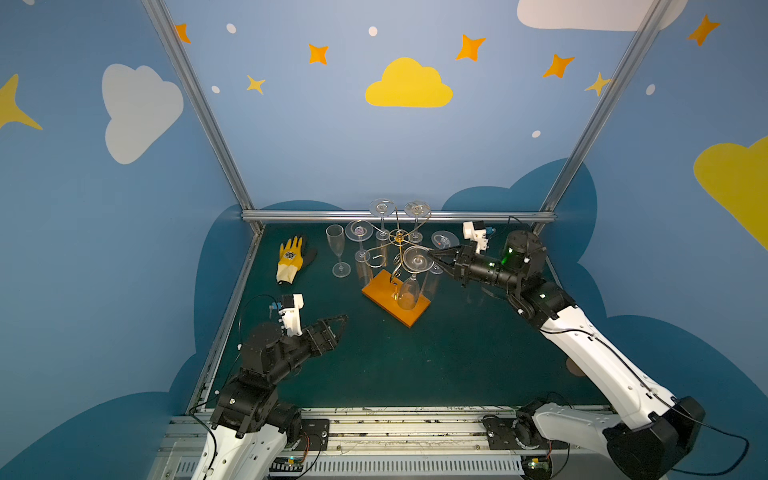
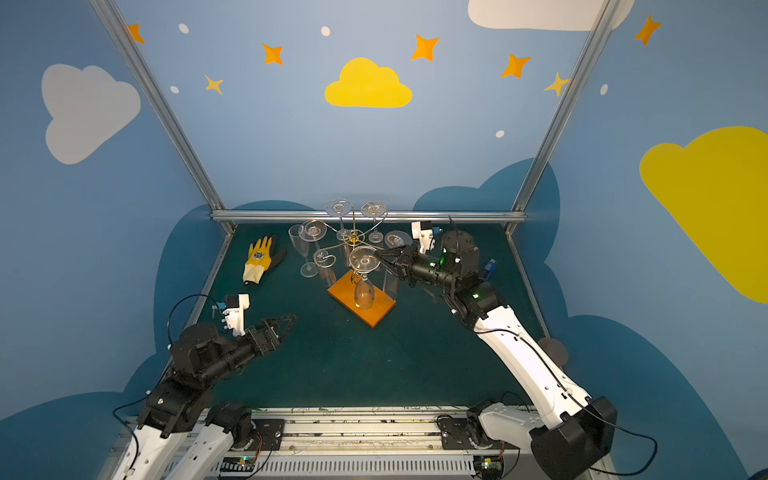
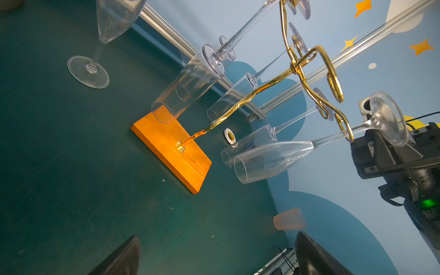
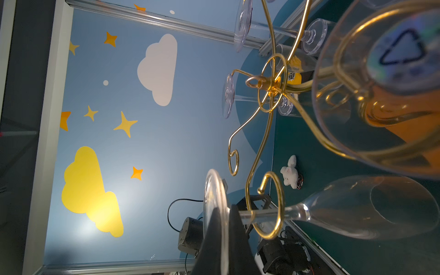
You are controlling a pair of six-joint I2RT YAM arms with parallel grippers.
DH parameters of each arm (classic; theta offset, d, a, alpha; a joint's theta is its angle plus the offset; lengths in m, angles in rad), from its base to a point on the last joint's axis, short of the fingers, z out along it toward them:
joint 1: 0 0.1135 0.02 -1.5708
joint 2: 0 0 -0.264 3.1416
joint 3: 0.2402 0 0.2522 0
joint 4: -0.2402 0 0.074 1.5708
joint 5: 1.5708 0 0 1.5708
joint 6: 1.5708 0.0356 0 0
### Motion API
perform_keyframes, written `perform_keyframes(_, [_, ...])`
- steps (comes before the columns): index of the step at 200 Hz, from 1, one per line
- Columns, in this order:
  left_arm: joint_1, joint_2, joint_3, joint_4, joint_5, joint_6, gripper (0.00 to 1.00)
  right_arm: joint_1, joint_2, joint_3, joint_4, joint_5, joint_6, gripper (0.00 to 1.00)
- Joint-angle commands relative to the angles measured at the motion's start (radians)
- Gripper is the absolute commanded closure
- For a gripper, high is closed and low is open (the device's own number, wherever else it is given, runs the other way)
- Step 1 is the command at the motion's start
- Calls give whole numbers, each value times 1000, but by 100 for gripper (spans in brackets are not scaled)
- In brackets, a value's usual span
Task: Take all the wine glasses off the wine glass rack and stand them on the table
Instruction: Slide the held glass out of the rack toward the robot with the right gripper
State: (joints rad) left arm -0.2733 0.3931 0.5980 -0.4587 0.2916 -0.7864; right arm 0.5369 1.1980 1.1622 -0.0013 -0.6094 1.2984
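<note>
The wine glass rack [image 1: 380, 286] [image 2: 344, 291], gold wire on an orange wooden base [image 3: 171, 147], stands mid-table. A clear wine glass [image 1: 417, 259] [image 2: 364, 261] hangs upside down from its front-right curl, bowl [image 3: 269, 162] over the base's edge. My right gripper [image 1: 432, 254] [image 2: 379, 254] [image 4: 223, 210] is shut on the glass's foot disc [image 4: 212, 202]. The stem still runs through the gold curl [image 4: 282, 204]. My left gripper [image 1: 338, 326] [image 2: 286, 322] [image 3: 217, 238] hovers open and empty over the table at the front left, far from the rack.
Several other clear glasses hang from the rack's rear arms. An upright flute [image 1: 336, 249] stands left of the rack, and a yellow glove [image 1: 291, 259] lies further left. A tape roll [image 3: 229, 136] and a white plush toy [image 4: 289, 172] lie on the mat. The metal rail [image 1: 399, 216] runs behind.
</note>
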Motion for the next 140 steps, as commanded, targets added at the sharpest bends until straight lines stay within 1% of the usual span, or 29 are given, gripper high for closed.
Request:
perform_keyframes(1, [-3,-2,16,7,2,7,1,13,22,47,70,-12,30,100])
perform_keyframes(76, [-3,-28,17,-17,-11,8,1,16,89,111,77,56,66,100])
perform_keyframes(118, [-3,-42,19,-32,-21,9,1,0,95,108,89,101,94,100])
perform_keyframes(140, [-2,-48,19,-38,-26,9,1,-16,97,107,92,101,103,100])
